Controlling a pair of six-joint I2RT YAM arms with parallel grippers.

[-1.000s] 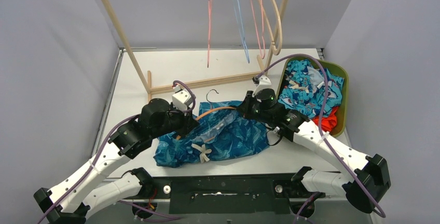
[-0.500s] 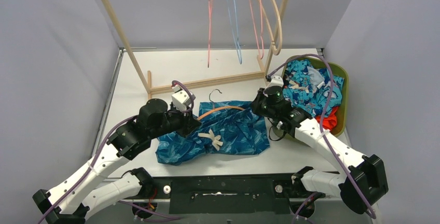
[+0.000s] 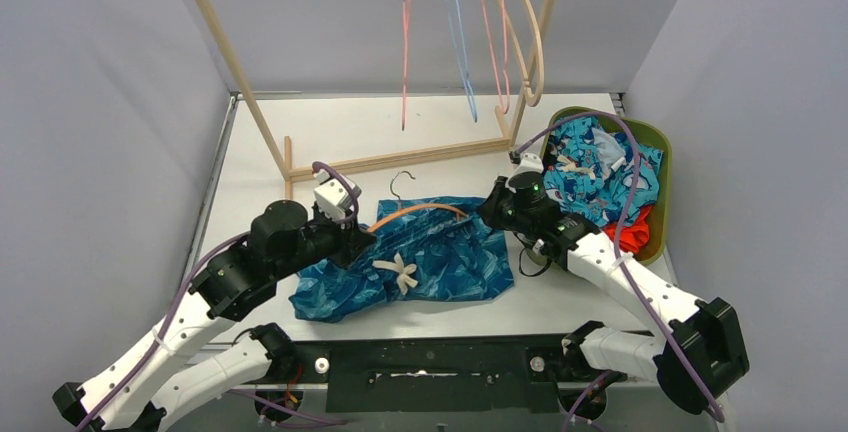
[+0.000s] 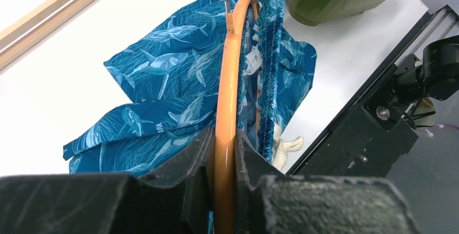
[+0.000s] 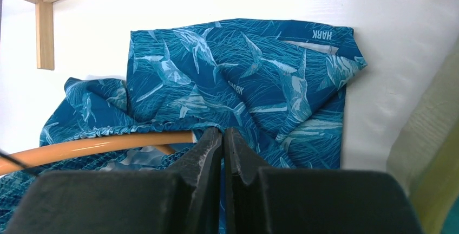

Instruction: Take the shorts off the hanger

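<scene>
The left gripper (image 3: 360, 242) has drawn back toward its own base, taking the orange hanger (image 3: 420, 211) with it, so the hook now sits a little nearer that arm. The right gripper (image 3: 485, 212) swung outward, away from the left one, then eased partway back. It seems to have pulled at the waistband of the shorts (image 3: 450, 262), with the hanger's end on its side still inside it. The cloth between the grippers lies flatter, and the white drawstring (image 3: 397, 272) has crept closer to the left gripper.

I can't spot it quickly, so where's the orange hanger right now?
In the top view the orange hanger lies mid-table along the waistband of the blue shark-print shorts. Its left end is clamped in the jaws of the left gripper.
</scene>
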